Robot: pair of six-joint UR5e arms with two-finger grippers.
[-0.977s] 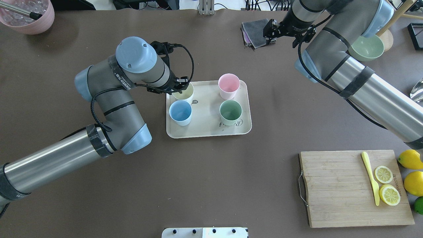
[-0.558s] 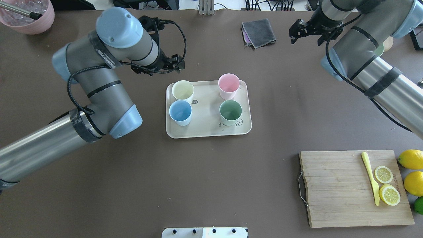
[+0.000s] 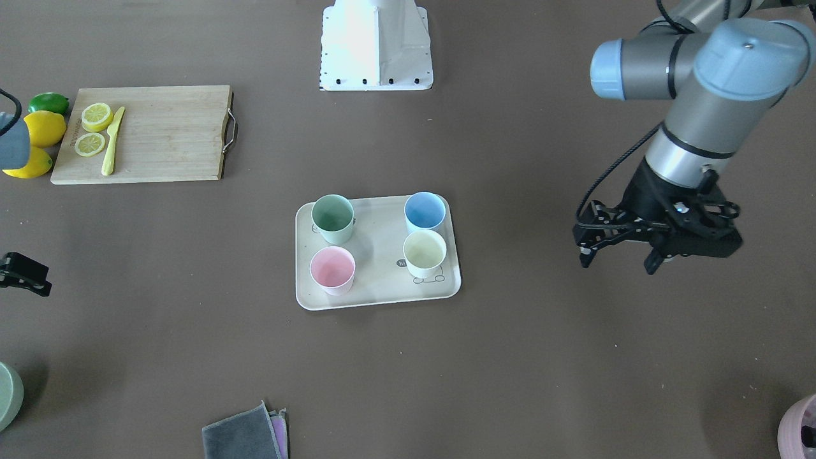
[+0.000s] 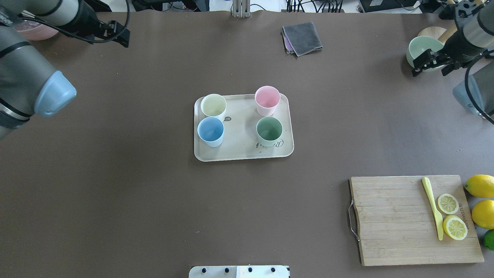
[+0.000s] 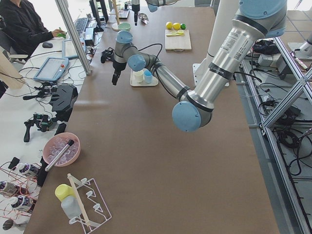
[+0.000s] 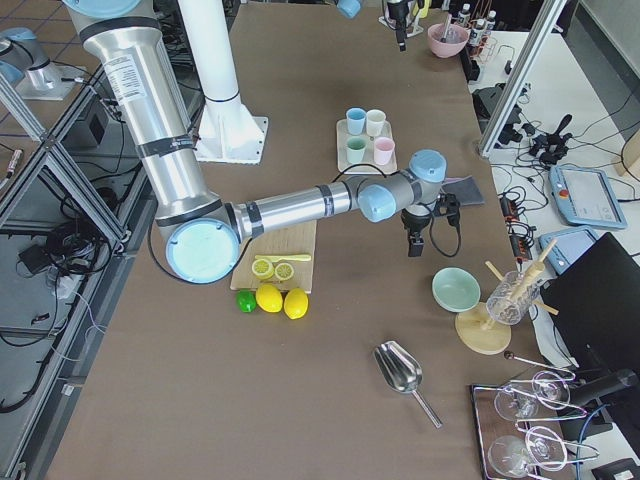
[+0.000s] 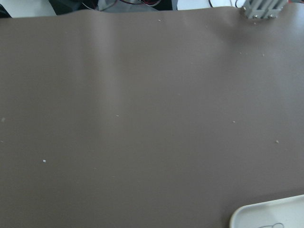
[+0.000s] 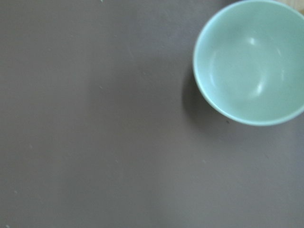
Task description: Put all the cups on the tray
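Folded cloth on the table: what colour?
The folded cloth is dark grey on top, purple-pink layer beneath. Overhead exterior view shows it best.

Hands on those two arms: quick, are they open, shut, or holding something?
Left hand: open, holding nothing.
Right hand: open, holding nothing.

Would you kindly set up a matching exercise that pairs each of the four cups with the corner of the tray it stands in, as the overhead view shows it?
Column one:
1. pink cup
2. blue cup
3. green cup
4. cream cup

Column two, corners of the tray in the overhead view:
A. upper left
B. lower right
C. upper right
D. lower left

Right pairs: 1-C, 2-D, 3-B, 4-A.
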